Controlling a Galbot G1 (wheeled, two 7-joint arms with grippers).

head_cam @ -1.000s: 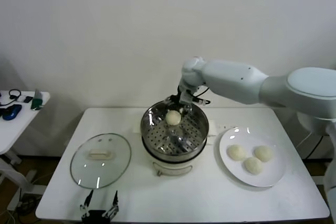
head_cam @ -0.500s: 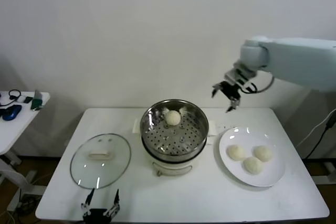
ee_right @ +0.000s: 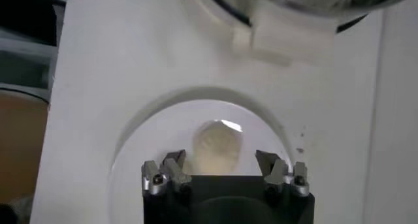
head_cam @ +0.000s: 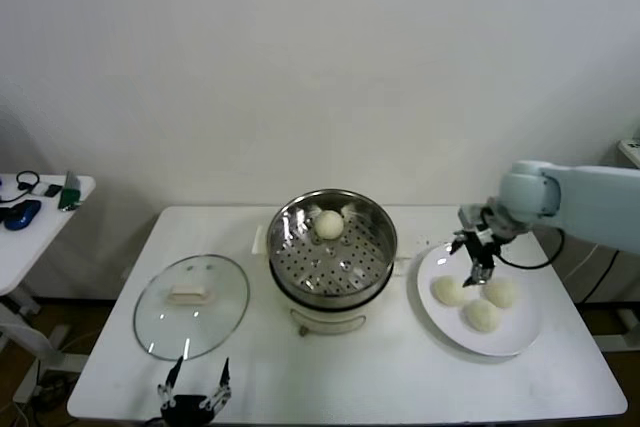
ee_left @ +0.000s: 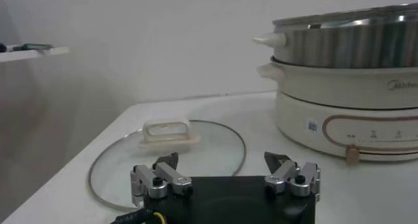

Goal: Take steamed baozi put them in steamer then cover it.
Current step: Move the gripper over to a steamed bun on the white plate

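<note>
Side table (head_cam: 40,197): far left edge of the head view, carrying small dark items too small to identify.
Left gripper (head_cam: 194,387): parked low at the table's near edge, just in front of the cover; jaws released, nothing between them (the left wrist view shows the two fingertips well apart).
Cover (head_cam: 192,304): clear glass lid lying flat on the white table (head_cam: 380,372), left of the steamer, its cream handle facing up.
Steamer (head_cam: 332,247): shiny steel pot on a cream base at the table's centre, uncovered.
Bun in steamer (head_cam: 330,224): one steamed baozi sits on the perforated tray, toward the far side.
White plate (head_cam: 520,332): right of the steamer, near but apart from it.
Buns on plate (head_cam: 482,315): three steamed baozi clustered together.
Right gripper (head_cam: 478,259): pointing down above the plate's far-left part, over the bun nearest the steamer; jaws apart, grasping nothing (the right wrist view shows that bun (ee_right: 217,145) between the fingertips but below them).
</note>
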